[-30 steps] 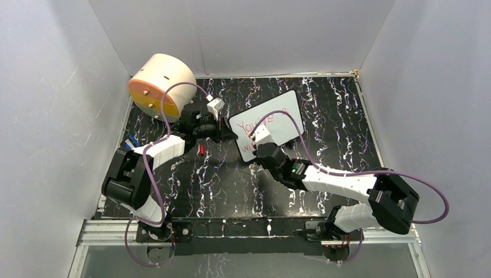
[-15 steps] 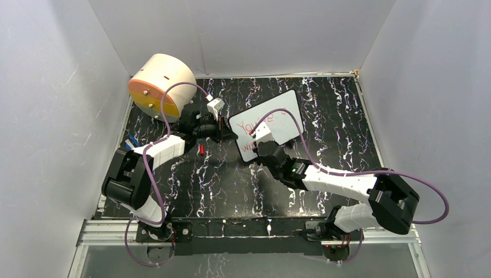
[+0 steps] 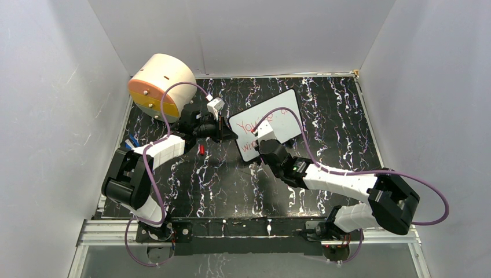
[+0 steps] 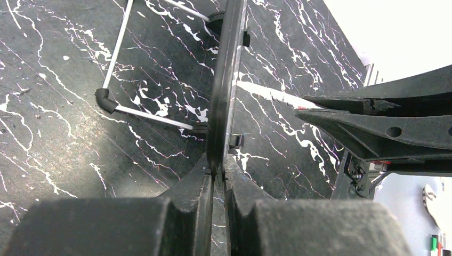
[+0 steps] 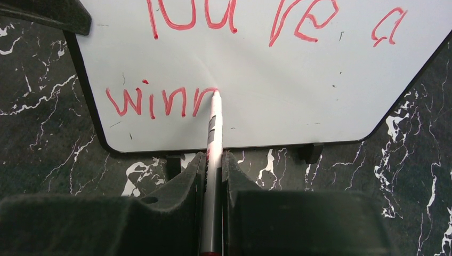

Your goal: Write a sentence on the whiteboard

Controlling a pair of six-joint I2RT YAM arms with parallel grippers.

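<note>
We find the small flat white whiteboard (image 3: 278,116), rectangular with rounded corners and a thin dark rim, near the middle of the black, white-veined table (image 3: 341,116). It stands between the two grippers, with its written face turned toward the right arm. The left gripper (image 3: 226,133) meets it at its left edge. The right gripper (image 3: 262,138) hangs just in front of its lower left part.

In the left wrist view we look along the whiteboard (image 4: 226,80) edge-on. The left gripper (image 4: 217,172) has its two black fingers closed on the dark rim, pinching the board between them. Behind the board a thin grey wire stand (image 4: 114,66) rests on the table.

In the right wrist view the right gripper (image 5: 213,162) is clamped around a slim white-barrelled marker (image 5: 214,125). Its red tip touches the whiteboard (image 5: 298,90) at the end of the lower line.

The sentence (image 5: 170,101) is thin red handwriting in two slanted lines. The upper line reads "You're a", and the lower reads "win" followed by an arched stroke that ends at the marker tip. We see a few small dark specks on the white surface and two black feet under the bottom edge. A beige drum (image 3: 165,75) with an orange face sits in the far left corner, well apart from the board.
</note>
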